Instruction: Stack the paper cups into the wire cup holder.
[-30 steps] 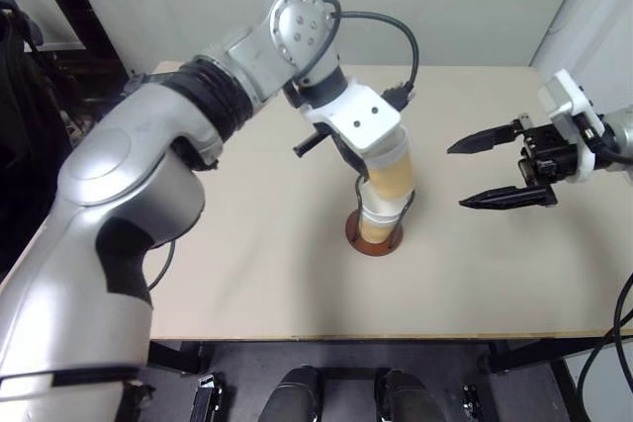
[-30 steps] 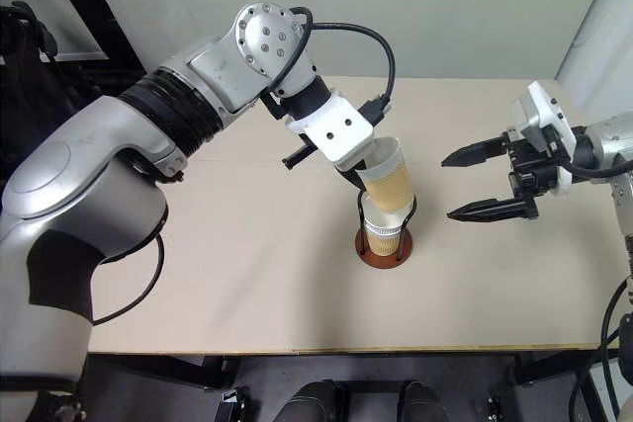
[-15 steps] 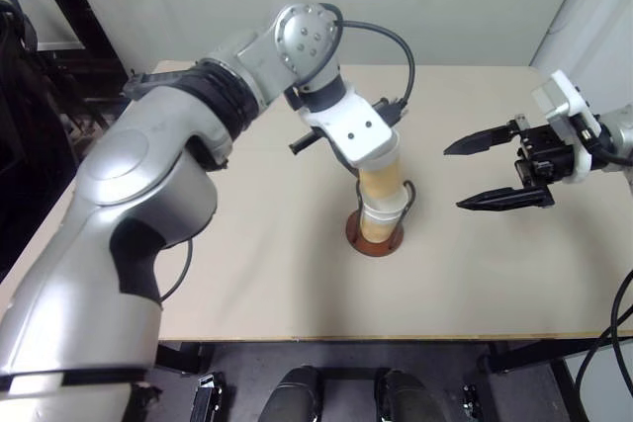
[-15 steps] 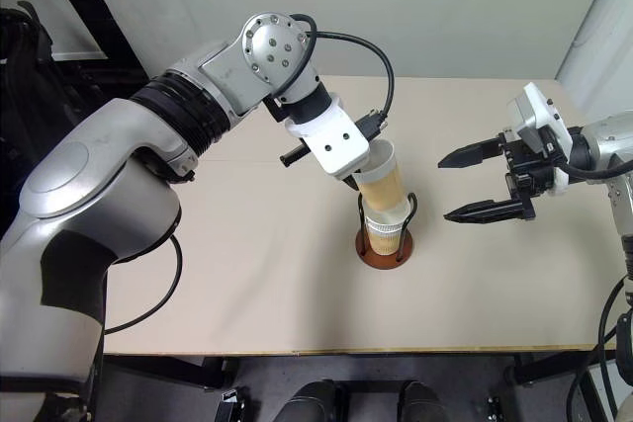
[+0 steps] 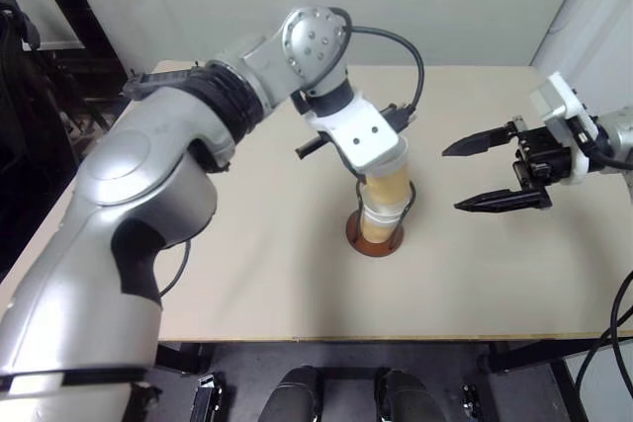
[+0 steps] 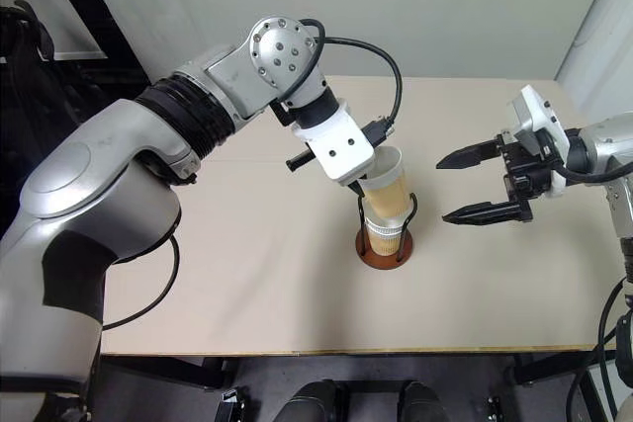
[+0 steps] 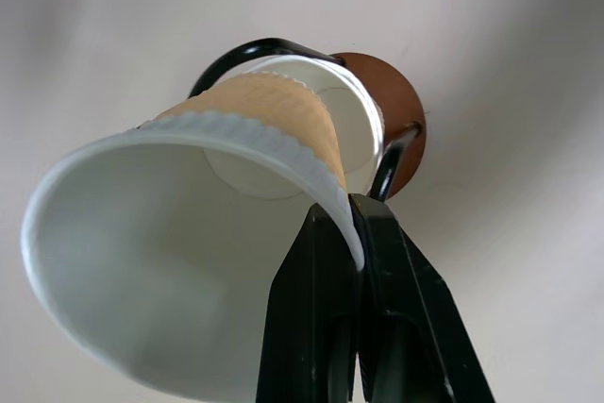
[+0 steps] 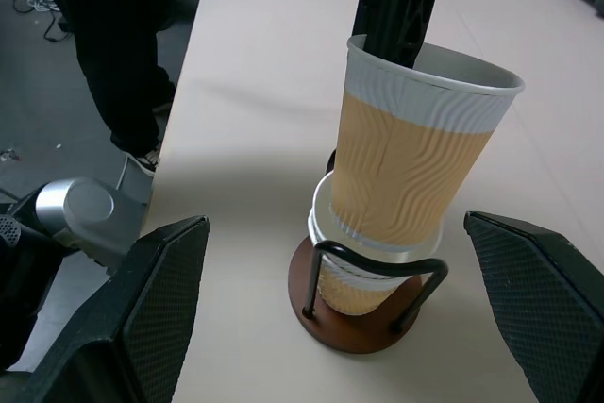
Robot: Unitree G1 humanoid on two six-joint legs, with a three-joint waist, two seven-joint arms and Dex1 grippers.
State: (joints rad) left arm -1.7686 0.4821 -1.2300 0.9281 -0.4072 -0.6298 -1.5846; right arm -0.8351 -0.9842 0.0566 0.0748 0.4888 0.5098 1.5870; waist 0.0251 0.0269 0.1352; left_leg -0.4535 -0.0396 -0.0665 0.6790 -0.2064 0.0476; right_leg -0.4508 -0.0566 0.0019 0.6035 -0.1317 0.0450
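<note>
The wire cup holder (image 5: 374, 242) stands mid-table on its reddish-brown disc, with one paper cup (image 5: 377, 225) upright between its dark wire loops. A second paper cup (image 8: 411, 162) is nested part-way into that one, leaning slightly. My left gripper (image 7: 351, 214) comes down from above and is shut on this upper cup's white rim, one finger inside and one outside. My right gripper (image 5: 477, 175) hovers open to the right of the holder, level with the cups, with nothing between its fingers.
The tan table (image 5: 247, 244) stretches around the holder, with its front edge near me. In the right wrist view a person's dark trouser legs (image 8: 113, 44) stand on the floor beyond the table's edge.
The left gripper has kept the held cup at about the same tilt and depth in the cup in the holder. The right gripper has kept still.
</note>
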